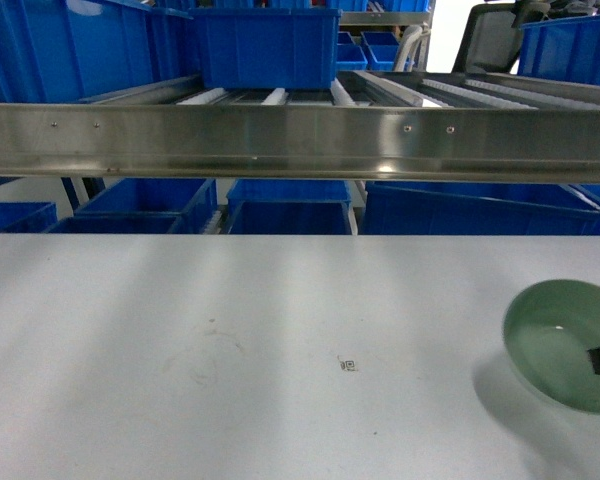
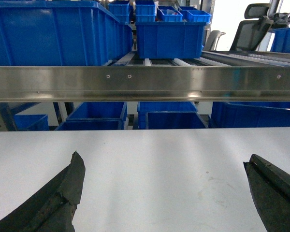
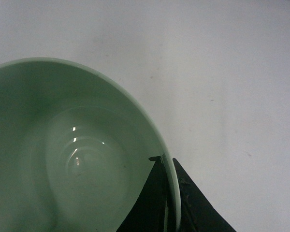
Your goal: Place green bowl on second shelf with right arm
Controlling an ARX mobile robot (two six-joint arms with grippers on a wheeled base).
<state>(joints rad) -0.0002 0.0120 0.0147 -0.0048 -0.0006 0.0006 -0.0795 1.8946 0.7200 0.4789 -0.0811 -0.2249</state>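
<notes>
Right end effector (image 3: 170, 193) pinches the green bowl (image 3: 82, 154) by its rim: in the right wrist view one black finger lies inside the bowl wall and the other outside it, with the thin pale edge sandwiched between them, so the fingers are closed on the bowl. In the head view the same bowl (image 1: 565, 343) sits at the far right edge of the white desk (image 1: 230, 350), tilted with its opening turned toward the camera, a shadow beneath it; I cannot tell whether its base touches the desk or is slightly lifted. Only a scrap of black finger shows inside it there.

What the coming move turns on is height and depth. The second shelf (image 1: 300, 140), a stainless-steel tier with roller rails behind a shiny front rail, lies above and beyond the bowl, to its forward-left in the head view. A blue crate (image 1: 268, 45) stands on the rollers left of centre; the rollers to its right appear bare, almost straight ahead of the bowl. By my judgement the bowl must rise over the front rail before going forward, and the rim grip lets it swing.

Left end effector (image 2: 164, 193) is spread wide over bare desk, holding nothing, far from the bowl.
</notes>
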